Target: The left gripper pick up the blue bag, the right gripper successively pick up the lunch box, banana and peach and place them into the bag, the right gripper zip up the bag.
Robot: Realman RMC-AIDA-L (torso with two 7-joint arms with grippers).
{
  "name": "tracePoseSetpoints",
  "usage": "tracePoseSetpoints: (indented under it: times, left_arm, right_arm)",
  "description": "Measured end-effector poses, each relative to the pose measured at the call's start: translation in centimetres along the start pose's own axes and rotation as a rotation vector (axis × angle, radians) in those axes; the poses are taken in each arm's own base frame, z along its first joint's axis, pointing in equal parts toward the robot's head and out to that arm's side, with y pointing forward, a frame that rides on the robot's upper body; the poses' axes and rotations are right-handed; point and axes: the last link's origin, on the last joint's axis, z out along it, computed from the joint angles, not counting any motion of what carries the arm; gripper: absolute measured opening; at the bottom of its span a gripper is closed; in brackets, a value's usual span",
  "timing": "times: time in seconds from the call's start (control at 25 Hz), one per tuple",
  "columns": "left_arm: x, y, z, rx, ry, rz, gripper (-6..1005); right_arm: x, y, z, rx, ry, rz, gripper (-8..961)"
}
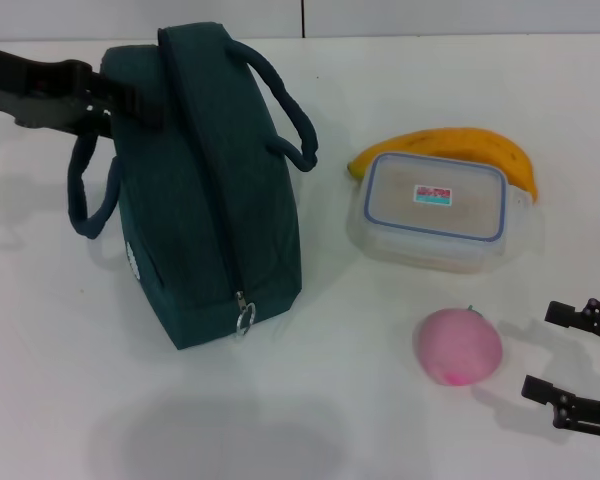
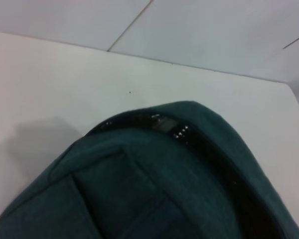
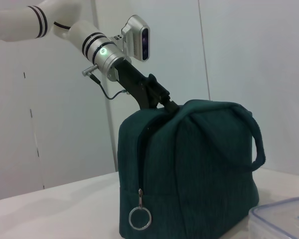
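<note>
Up at the bag's far top corner, the left gripper is reaching in slanted, still wide open at the fabric. Low by the peach, the right gripper is resting released; lunch box and banana are lying together on the worktop.

Upright blue bag, left tool touching its top, lunch box beside it

A white table fills the head view; pale grey wall panels with thin vertical seams stand behind it.
</note>
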Motion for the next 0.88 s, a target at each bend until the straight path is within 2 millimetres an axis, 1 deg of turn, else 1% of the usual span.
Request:
tracePoseSetpoints:
  times: [0.2,0.4,0.64,0.72,0.8,0.88]
  left_arm:
    - [0.24,0.11,-0.10,-0.012,0.023,0.031,744]
    - [0.36,0.34,0.14,-0.012,0.017,0.049,505]
    - [0.46,0.32,0.14,-0.001,0.005,0.064,264]
    - [0.50,0.27,0.04,0.002,0.006,0.065,55]
    - [0.48,0.19,-0.04,0.004,0.006,0.063,53]
    - [0.45,0.13,-0.10,0.004,0.008,0.062,52]
  right_arm:
    - [0.01,0.03,-0.01,0.000,-0.001,0.001,816]
    - [0.07,0.10,-0.05,0.001,-0.001,0.004,813]
    - [-0.01,0.15,0.05,0.003,-0.015,0.012,810]
    - [-0.16,0.18,0.05,0.004,-0.029,0.015,809]
    - [-0.39,0.17,0.06,0.016,-0.057,0.038,808]
    - [-0.65,-0.02,0.04,0.044,-0.095,0.099,807]
